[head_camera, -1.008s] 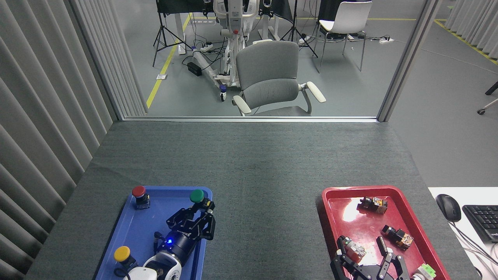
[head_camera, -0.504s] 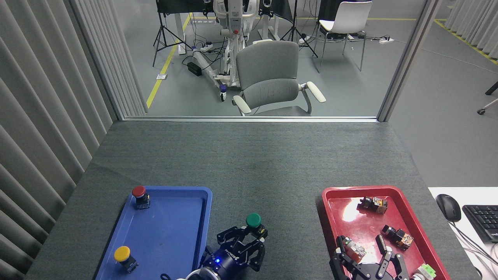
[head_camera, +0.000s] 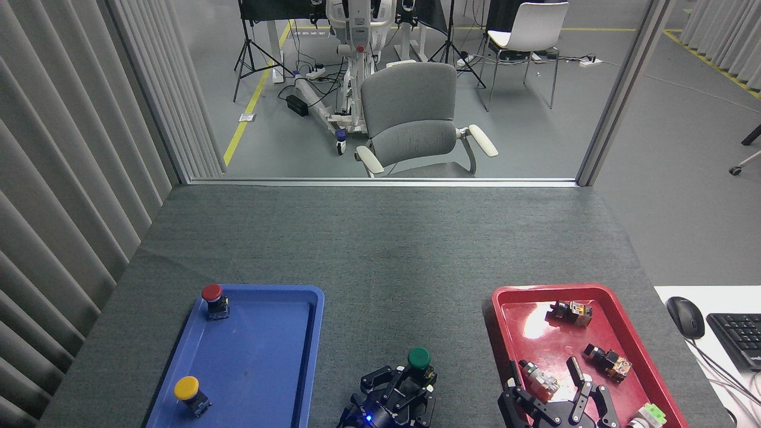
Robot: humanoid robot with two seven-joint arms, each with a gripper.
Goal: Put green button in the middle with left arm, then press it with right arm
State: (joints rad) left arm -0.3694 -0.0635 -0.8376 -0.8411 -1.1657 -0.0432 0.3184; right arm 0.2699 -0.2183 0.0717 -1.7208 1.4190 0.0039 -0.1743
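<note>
At bottom centre, between the trays, the left gripper [head_camera: 410, 386] pinches, it seems, the green button [head_camera: 419, 358] above the grey desk [head_camera: 380, 255]; next it must set it down and let go.

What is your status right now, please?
Left gripper shut on green button, between blue tray and red tray. Right gripper open. Nothing obstructing.

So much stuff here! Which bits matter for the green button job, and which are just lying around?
In the job: green button, left gripper holding it, right gripper, grey table middle.

Lying about: red button, yellow button, blue tray, red tray, mouse, keyboard.
</note>
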